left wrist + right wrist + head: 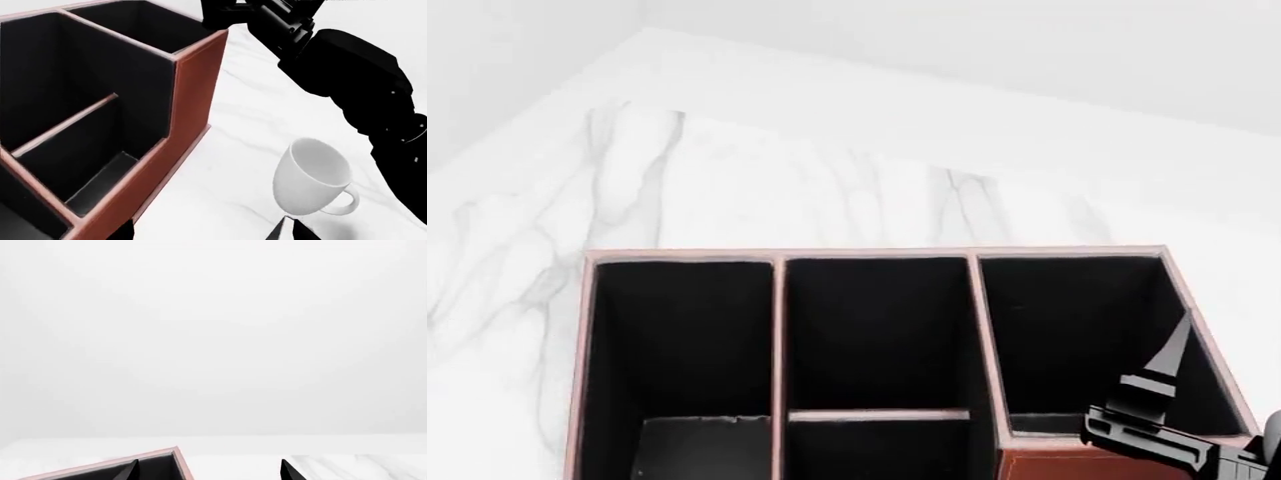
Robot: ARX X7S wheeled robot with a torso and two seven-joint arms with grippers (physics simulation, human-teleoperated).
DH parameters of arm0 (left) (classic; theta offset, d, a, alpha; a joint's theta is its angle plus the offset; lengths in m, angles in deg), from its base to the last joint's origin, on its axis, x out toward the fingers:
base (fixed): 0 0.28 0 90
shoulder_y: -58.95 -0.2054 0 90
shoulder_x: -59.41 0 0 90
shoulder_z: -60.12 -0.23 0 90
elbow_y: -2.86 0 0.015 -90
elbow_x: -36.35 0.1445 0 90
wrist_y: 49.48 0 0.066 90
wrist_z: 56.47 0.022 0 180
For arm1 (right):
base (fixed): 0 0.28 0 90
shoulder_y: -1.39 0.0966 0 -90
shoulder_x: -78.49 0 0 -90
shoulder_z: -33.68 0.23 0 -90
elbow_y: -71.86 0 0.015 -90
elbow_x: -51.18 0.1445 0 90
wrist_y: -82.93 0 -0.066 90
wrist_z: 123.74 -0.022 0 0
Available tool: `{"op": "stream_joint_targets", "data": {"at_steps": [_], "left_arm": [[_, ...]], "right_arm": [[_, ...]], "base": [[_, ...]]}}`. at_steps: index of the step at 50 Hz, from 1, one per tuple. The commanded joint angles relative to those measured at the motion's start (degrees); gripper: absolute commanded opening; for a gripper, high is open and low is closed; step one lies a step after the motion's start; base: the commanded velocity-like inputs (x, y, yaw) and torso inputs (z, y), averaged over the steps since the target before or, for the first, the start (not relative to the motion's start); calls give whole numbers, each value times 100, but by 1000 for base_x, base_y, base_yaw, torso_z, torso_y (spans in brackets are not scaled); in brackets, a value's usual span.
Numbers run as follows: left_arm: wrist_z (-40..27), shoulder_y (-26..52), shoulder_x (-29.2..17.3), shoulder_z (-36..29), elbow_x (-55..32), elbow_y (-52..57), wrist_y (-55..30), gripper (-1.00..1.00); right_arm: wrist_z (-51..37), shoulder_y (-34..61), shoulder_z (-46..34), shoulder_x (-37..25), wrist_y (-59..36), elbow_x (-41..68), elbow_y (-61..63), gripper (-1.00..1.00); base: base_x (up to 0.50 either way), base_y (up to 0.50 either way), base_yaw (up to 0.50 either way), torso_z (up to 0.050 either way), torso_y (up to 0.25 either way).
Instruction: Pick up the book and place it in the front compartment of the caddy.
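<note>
The reddish-brown caddy [1001,462] with pinkish rims and black lining fills the lower head view. Its middle column is split by a divider; the larger cell [874,330] lies on the far side of it. The caddy also shows in the left wrist view [193,95]. The book is only partly in view. My left gripper [207,233] is open and empty, low over the table between the caddy's wall and a white mug [312,176]. My right gripper [208,472] is open and empty, with one finger [1172,350] above the caddy's right cell.
The white marble tabletop [827,190] runs back to a white wall. The mug stands upright close to the caddy. My black right arm [353,75] crosses above the table beyond the mug. The caddy's corner [175,456] sits between my right fingertips.
</note>
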Motion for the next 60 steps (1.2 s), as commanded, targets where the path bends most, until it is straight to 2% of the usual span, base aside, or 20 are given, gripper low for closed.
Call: {"op": "stream_joint_targets", "data": {"at_steps": [1, 13, 21, 26, 35, 42, 52, 60], "left_arm": [[189, 25, -52, -181, 33, 47, -74, 100], [614, 62, -160, -409, 291, 171, -64, 100], [877, -73, -162, -683, 695, 160, -6, 100], [1271, -204, -250, -942, 1179, 235, 175, 100], [1146, -78, -200, -1188, 1461, 299, 64, 100], [1269, 40, -185, -1480, 1827, 222, 73, 100], [1746, 200, -340, -2258, 2776, 201, 358, 100], [2014, 272, -377, -2539, 3125, 58, 604, 100]], "right_arm": [[-8, -6, -6, -21, 35, 3, -33, 100], [-13, 3, -45, -33, 40, 14, -55, 100], [-17, 3, -65, -44, 47, 20, -60, 100], [-23, -3, -78, -52, 44, 24, -48, 100], [-32, -31, -70, -57, 79, 39, -65, 100], [-46, -46, -55, -68, 77, 63, -48, 100], [-52, -48, -64, -73, 126, 59, -96, 100], [-62, -49, -76, -82, 148, 56, -116, 100]], "base": [[0, 0, 0, 0, 0], [0, 0, 0, 0, 0], [0, 0, 0, 0, 0], [0, 0, 0, 0, 0], [0, 0, 0, 0, 0], [0, 0, 0, 0, 0], [0, 0, 0, 0, 0], [0, 0, 0, 0, 0]]}}
